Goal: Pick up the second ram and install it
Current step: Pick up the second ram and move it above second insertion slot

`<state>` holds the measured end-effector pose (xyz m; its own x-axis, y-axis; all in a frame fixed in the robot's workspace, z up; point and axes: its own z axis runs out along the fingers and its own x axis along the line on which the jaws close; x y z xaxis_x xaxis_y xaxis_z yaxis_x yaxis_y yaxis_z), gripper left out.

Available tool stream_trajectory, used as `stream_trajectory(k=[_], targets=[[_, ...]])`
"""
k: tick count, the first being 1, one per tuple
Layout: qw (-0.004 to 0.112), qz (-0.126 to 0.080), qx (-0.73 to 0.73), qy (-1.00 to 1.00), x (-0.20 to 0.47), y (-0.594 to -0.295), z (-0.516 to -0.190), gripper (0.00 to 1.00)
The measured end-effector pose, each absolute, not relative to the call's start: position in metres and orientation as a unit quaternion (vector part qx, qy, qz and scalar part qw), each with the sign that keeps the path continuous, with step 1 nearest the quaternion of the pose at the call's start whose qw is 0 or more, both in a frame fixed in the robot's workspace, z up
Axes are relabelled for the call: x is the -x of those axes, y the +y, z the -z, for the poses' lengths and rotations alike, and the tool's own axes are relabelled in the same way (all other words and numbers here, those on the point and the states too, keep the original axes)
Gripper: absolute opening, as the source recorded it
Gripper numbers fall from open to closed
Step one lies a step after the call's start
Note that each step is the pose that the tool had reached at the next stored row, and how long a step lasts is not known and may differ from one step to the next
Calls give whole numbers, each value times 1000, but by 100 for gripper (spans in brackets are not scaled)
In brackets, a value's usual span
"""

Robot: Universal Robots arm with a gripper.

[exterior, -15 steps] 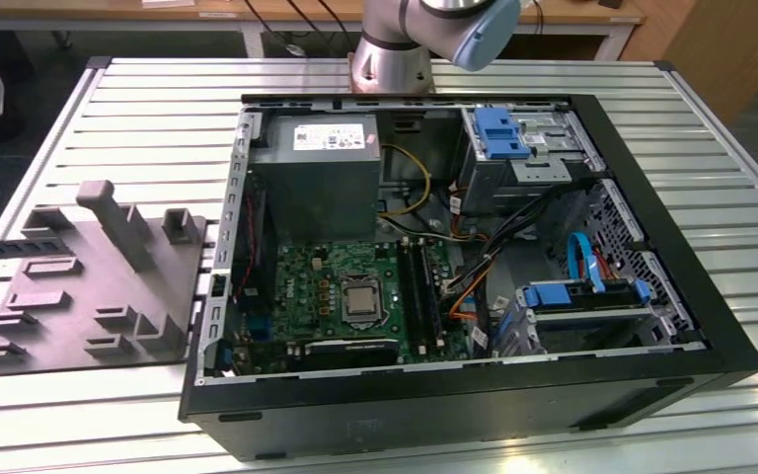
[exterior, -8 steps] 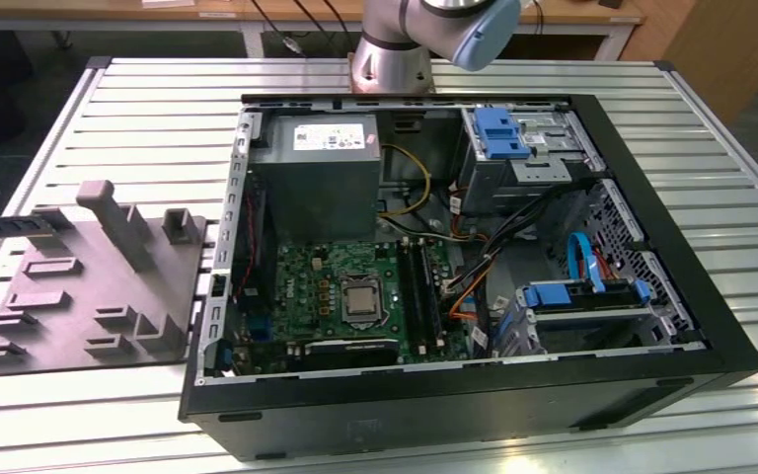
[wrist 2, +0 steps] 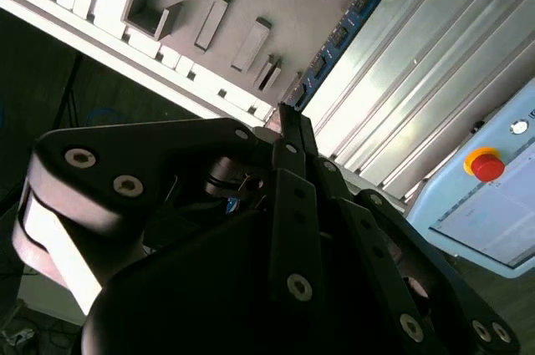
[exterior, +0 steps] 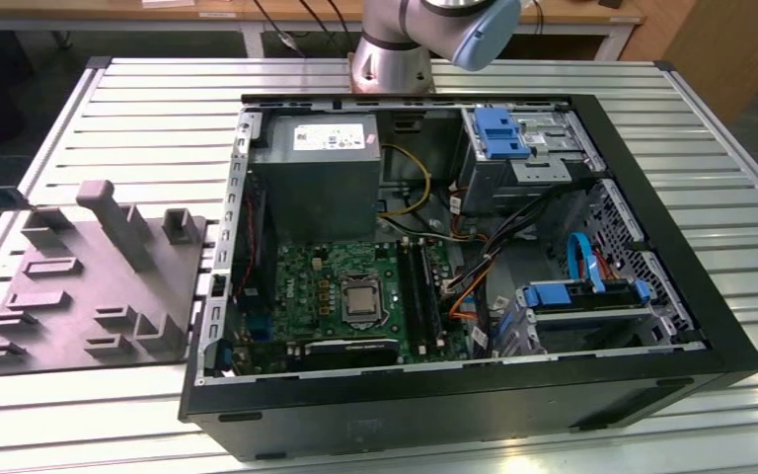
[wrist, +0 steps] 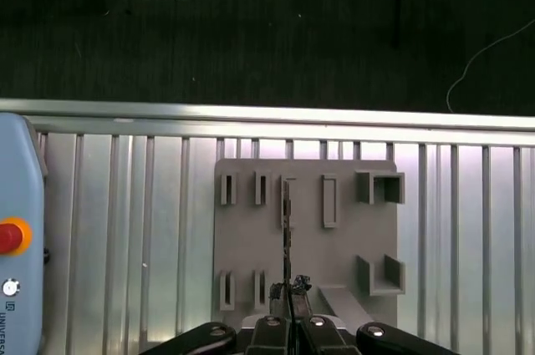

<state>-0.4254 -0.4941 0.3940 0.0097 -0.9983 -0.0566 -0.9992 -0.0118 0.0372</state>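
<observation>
**Gripper.** In the first wrist view the gripper (wrist: pixel 290 292) has its two dark fingers drawn close together, with a thin board gripped edge-on between the tips. The jaws are closed onto it with no slack visible.

**Held item.** The board is the second ram (wrist: pixel 287 230). In the second wrist view its blue face, dark chips and flat length run outward from the fingertips (wrist 2: pixel 286 121).

**Position.** The grey fixture plate (wrist: pixel 334 246) is taken as the reference. The ram is over the plate's slotted face, in line with one of its narrow slots. Its lower edge is well clear of the plate.

**Surroundings.**
- The plate lies flat on the slatted metal table (wrist: pixel 109 221), near the table's edge, with dark floor (wrist: pixel 251 38) beyond.
- A pale blue teach pendant (wrist: pixel 17 205) with a red stop button (wrist: pixel 8 238) rests on the table, apart from the plate.
- In the exterior view, an open computer case (exterior: pixel 485 405) lies just beside the plate, on the exterior view's right of it.
- The case's side panel is off, exposing the green motherboard (exterior: pixel 340 286).
- The arm's base (exterior: pixel 413 44) stands at the far side of the case, well apart from the plate.
</observation>
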Motion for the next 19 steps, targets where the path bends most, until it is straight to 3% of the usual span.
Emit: stream_trajectory(k=[19], targets=[[7,-33,710,703,415,-494,-405,12]])
